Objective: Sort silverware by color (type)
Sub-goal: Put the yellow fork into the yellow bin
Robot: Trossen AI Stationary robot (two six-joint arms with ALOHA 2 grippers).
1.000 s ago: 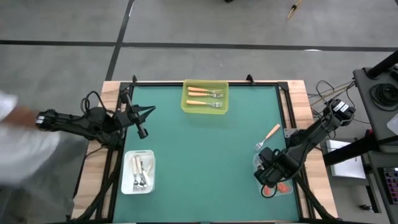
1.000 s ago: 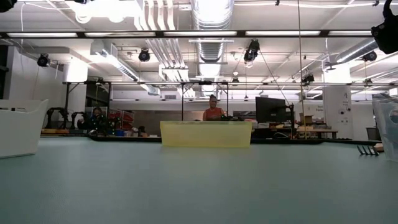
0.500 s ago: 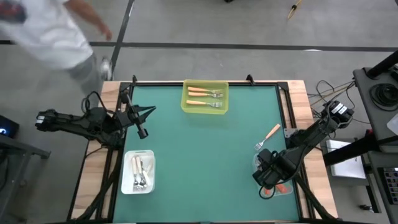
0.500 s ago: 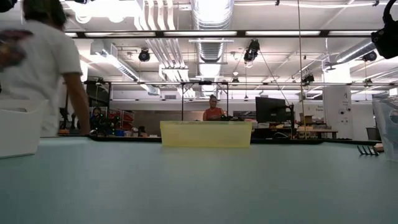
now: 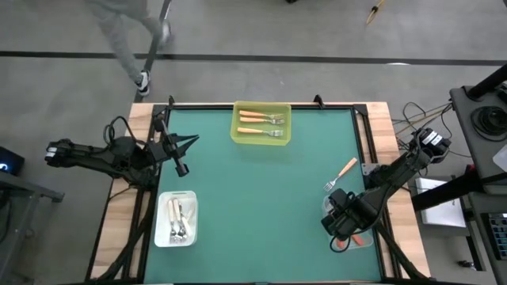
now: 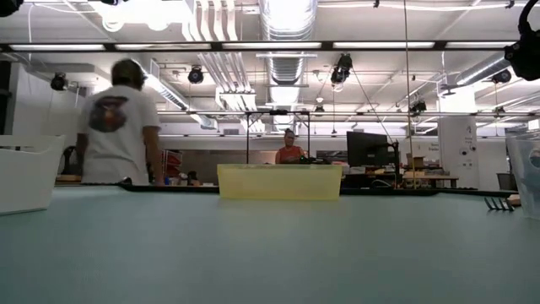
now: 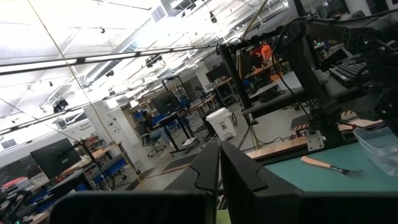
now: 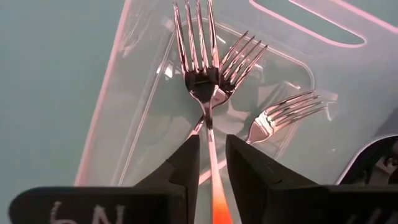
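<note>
Green table (image 5: pixel 261 198), high view.

Yellow bin (image 5: pixel 261 123), top centre: three orange-handled forks (image 5: pixel 260 117).

White bin (image 5: pixel 176 218), lower left: white-handled forks (image 5: pixel 179 218).

Loose fork (image 5: pixel 341 173), orange handle, right of centre on the mat, just above the clear bin (image 5: pixel 352 229).

Clear bin, lower right: three forks, tines fanned, red-orange handles (image 8: pixel 219 208) partly showing.

Right gripper (image 5: pixel 343 222): over the clear bin, fingers (image 8: pixel 186 162) slightly apart, a fork shaft (image 8: pixel 211 137) in the gap between them; grip or release, cannot tell.

Left gripper (image 5: pixel 181 165): left edge of the table, above the mat, fingers (image 7: pixel 208 171) pressed together, empty.

Person (image 6: pixel 118 127) in a white shirt: beyond the table, left in the low view.
</note>
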